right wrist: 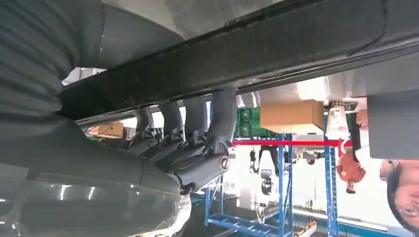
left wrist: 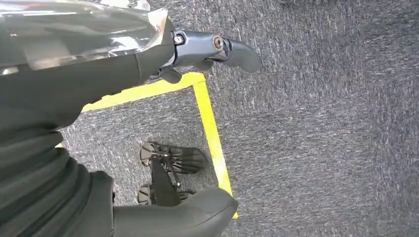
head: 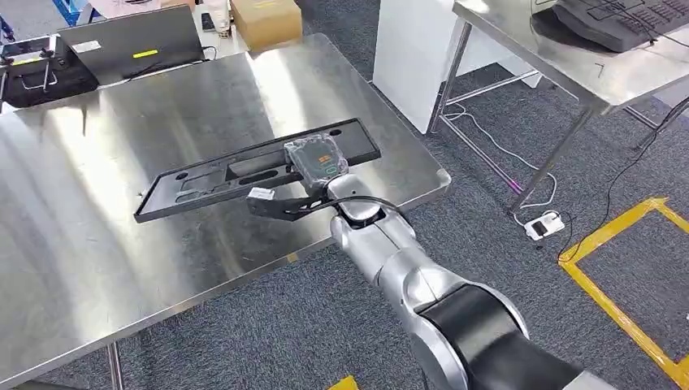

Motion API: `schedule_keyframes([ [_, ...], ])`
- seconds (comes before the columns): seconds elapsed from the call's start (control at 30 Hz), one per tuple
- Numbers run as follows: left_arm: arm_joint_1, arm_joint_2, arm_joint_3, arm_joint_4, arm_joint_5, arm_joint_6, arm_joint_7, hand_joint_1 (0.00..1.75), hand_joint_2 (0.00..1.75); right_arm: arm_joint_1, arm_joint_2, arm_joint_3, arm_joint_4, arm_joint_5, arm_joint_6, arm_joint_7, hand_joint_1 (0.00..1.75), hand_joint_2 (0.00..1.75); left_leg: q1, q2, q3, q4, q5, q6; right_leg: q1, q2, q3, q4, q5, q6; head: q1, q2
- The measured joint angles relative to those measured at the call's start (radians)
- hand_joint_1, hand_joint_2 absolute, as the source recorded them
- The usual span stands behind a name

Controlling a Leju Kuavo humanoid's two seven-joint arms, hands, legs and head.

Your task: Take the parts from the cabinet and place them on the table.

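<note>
Fingers (right wrist: 197, 128) of the right hand (head: 318, 175) are curled around the near edge of the long black part (head: 244, 171), gripping it; the wrist view shows them reaching down over the part's edge from above. One such part is seen, lying lengthwise across the steel table (head: 97, 244) toward its right near corner. Whether it rests fully on the surface or is held just above it cannot be told for certain from overhead.

Left hand (left wrist: 217, 49) hangs over the carpet beside a yellow floor line (left wrist: 210, 123), fingers apart, holding nothing.

Judgement: the step in hand is setting the part down. Done well, the part should be lowered level until its whole length bears on the table, kept well inside the right edge, and the fingers eased off only once it is steady, so it does not tip or slide.

Count: one black part, two tables in view, one cardboard box (head: 266, 20) at the far side.
</note>
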Motion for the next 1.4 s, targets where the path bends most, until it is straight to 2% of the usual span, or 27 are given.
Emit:
schedule_keyframes([
  [0.57, 0.014, -0.009, 0.027, -0.031, -0.014, -0.017, -0.002, 0.00, 1.75, 0.004, 0.006, 0.004, 0.001, 0.000, 0.004, 0.002, 1.75, 1.75, 0.000, 0.000, 0.000, 0.000, 0.000, 0.000, 0.000, 0.000, 0.000, 0.000, 0.000, 0.000, 0.000, 0.000],
  [0.7, 0.014, -0.010, 0.038, -0.035, -0.047, -0.034, -0.003, 0.00, 1.75, 0.005, 0.006, 0.005, 0.001, -0.004, 0.006, 0.005, 1.75, 1.75, -0.002, 0.000, 0.000, 0.002, -0.003, 0.002, -0.006, 0.000, 0.001, -0.001, 0.000, 0.001, 0.000, 0.000],
  [0.87, 0.008, -0.010, 0.067, -0.040, -0.107, -0.052, -0.011, 0.00, 1.75, 0.009, 0.003, 0.011, 0.001, -0.016, 0.005, 0.017, 1.75, 1.75, -0.003, 0.000, -0.002, 0.011, -0.010, 0.011, -0.013, 0.000, 0.002, -0.002, -0.002, 0.006, 0.000, 0.000],
  [0.93, 0.003, -0.010, 0.074, -0.040, -0.117, -0.051, -0.014, 0.00, 1.75, 0.010, 0.003, 0.012, 0.000, -0.019, 0.005, 0.018, 1.75, 1.75, -0.003, 0.000, -0.001, 0.009, -0.011, 0.016, -0.015, 0.000, 0.005, -0.005, -0.003, 0.013, 0.000, 0.000],
  [0.97, -0.002, -0.010, 0.076, -0.040, -0.120, -0.052, -0.014, 0.00, 1.75, 0.011, 0.003, 0.012, -0.002, -0.019, 0.004, 0.019, 1.75, 1.75, 0.010, 0.001, 0.009, -0.003, -0.005, 0.024, -0.009, 0.000, -0.005, 0.005, -0.009, 0.017, 0.000, 0.000],
  [1.0, -0.004, -0.010, 0.077, -0.040, -0.125, -0.052, -0.016, 0.00, 1.75, 0.011, 0.000, 0.012, -0.003, -0.019, 0.003, 0.020, 1.75, 1.75, 0.007, 0.004, 0.015, -0.004, -0.006, 0.025, -0.011, -0.001, -0.015, 0.038, -0.024, 0.014, 0.000, 0.000],
  [1.03, -0.008, -0.010, 0.078, -0.040, -0.126, -0.051, -0.018, 0.00, 1.75, 0.011, -0.002, 0.012, -0.003, -0.020, 0.003, 0.020, 1.75, 1.75, 0.008, 0.005, 0.017, -0.003, -0.008, 0.030, -0.009, -0.002, -0.049, 0.108, -0.056, 0.003, 0.002, 0.000],
  [1.1, -0.014, -0.010, 0.080, -0.040, -0.129, -0.051, -0.020, 0.00, 1.75, 0.017, -0.010, 0.013, -0.003, -0.021, 0.004, 0.021, 1.75, 1.75, 0.007, 0.004, 0.019, -0.003, -0.011, 0.034, -0.009, -0.001, -0.141, 0.281, -0.119, -0.010, 0.001, 0.000],
  [1.13, -0.014, -0.010, 0.081, -0.040, -0.132, -0.051, -0.020, 0.00, 1.75, 0.023, -0.014, 0.013, -0.003, -0.021, 0.004, 0.022, 1.75, 1.75, 0.006, 0.003, 0.019, -0.002, -0.012, 0.034, -0.007, -0.001, -0.176, 0.342, -0.132, -0.007, 0.002, 0.000],
  [1.17, -0.014, -0.010, 0.082, -0.039, -0.133, -0.051, -0.020, 0.00, 1.75, 0.028, -0.018, 0.013, -0.003, -0.021, 0.004, 0.023, 1.75, 1.75, 0.006, 0.002, 0.021, -0.002, -0.014, 0.032, -0.007, -0.001, -0.181, 0.339, -0.123, -0.003, 0.001, 0.000],
  [1.2, -0.014, -0.011, 0.082, -0.039, -0.133, -0.051, -0.020, 0.00, 1.75, 0.031, -0.019, 0.013, -0.003, -0.021, 0.004, 0.023, 1.75, 1.75, 0.006, 0.000, 0.024, 0.000, -0.017, 0.029, -0.007, -0.001, -0.155, 0.283, -0.094, 0.005, 0.002, 0.000],
  [1.27, -0.014, -0.011, 0.084, -0.039, -0.132, -0.051, -0.021, 0.00, 1.75, 0.030, -0.020, 0.014, -0.003, -0.021, 0.004, 0.022, 1.75, 1.75, 0.007, 0.000, 0.028, 0.007, -0.025, 0.020, -0.008, -0.002, -0.068, 0.102, -0.019, 0.015, 0.001, 0.000],
  [1.3, -0.014, -0.011, 0.085, -0.039, -0.129, -0.050, -0.021, 0.00, 1.75, 0.029, -0.020, 0.015, -0.003, -0.021, 0.004, 0.021, 1.75, 1.75, 0.006, 0.000, 0.029, 0.010, -0.031, 0.014, -0.007, -0.003, -0.033, 0.023, 0.003, 0.009, 0.002, 0.000],
  [1.33, -0.014, -0.011, 0.087, -0.039, -0.129, -0.050, -0.022, 0.00, 1.75, 0.028, -0.019, 0.016, -0.003, -0.021, 0.005, 0.019, 1.75, 1.75, -0.001, -0.001, 0.027, 0.015, -0.037, 0.006, -0.001, -0.002, -0.021, 0.022, 0.006, 0.004, 0.000, 0.000],
  [1.37, -0.012, -0.011, 0.090, -0.039, -0.128, -0.050, -0.023, 0.00, 1.75, 0.030, -0.019, 0.018, -0.003, -0.022, 0.005, 0.019, 1.75, 1.75, 0.002, 0.000, 0.028, 0.014, -0.037, 0.002, -0.003, -0.002, -0.024, 0.024, 0.007, 0.001, 0.000, 0.000],
  [1.4, -0.011, -0.011, 0.096, -0.039, -0.128, -0.044, -0.015, 0.00, 1.75, 0.031, -0.019, 0.020, -0.003, -0.024, 0.005, 0.017, 1.75, 1.75, 0.005, 0.000, 0.029, 0.018, -0.039, 0.004, -0.005, -0.001, -0.022, 0.022, 0.010, 0.001, 0.000, 0.000],
])
